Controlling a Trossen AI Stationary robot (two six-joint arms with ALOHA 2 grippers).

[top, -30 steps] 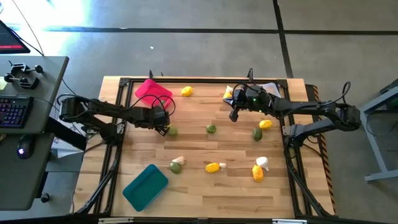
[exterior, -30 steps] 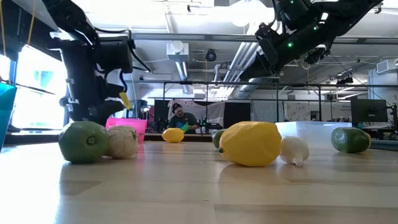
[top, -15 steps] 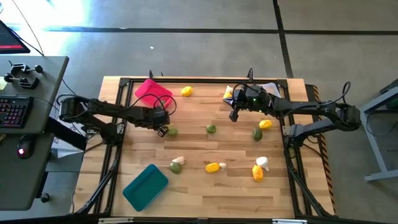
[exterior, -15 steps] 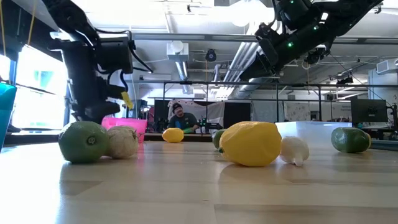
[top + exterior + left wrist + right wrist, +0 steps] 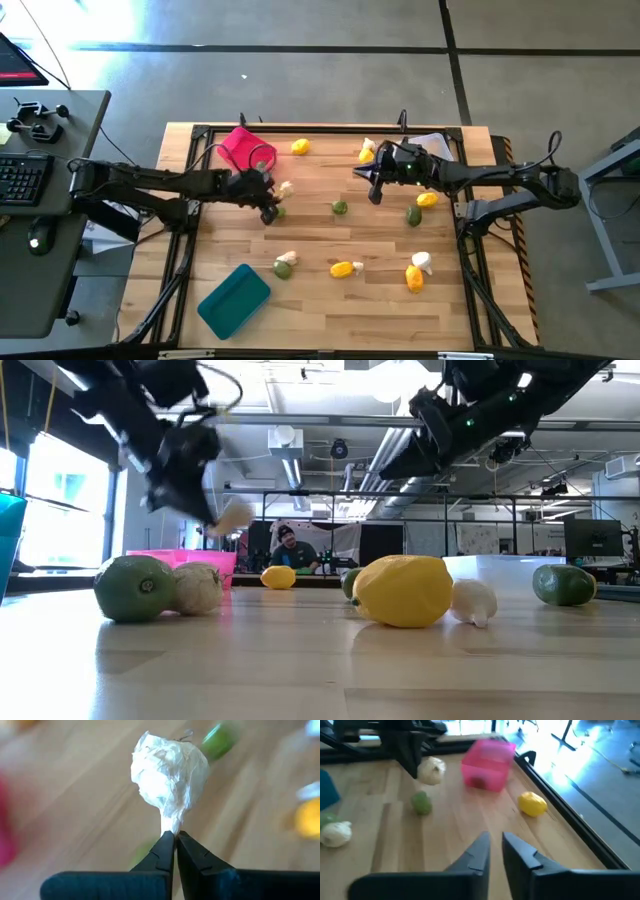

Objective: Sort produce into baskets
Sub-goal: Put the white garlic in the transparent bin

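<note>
Your left tool (image 5: pixel 175 836) is pinched tight on a garlic bulb (image 5: pixel 169 775) by its stem, lifted above the worktop (image 5: pixel 320 290) near the pink basket (image 5: pixel 243 147). Your right tool (image 5: pixel 495 840), slightly parted, holds nothing.

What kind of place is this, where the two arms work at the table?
Probably a robotics lab or workshop in an open industrial hall. The wooden table stands on a bare concrete floor; beside it is a desk with a keyboard; behind it, exposed ceiling pipes and a seated person.
</note>
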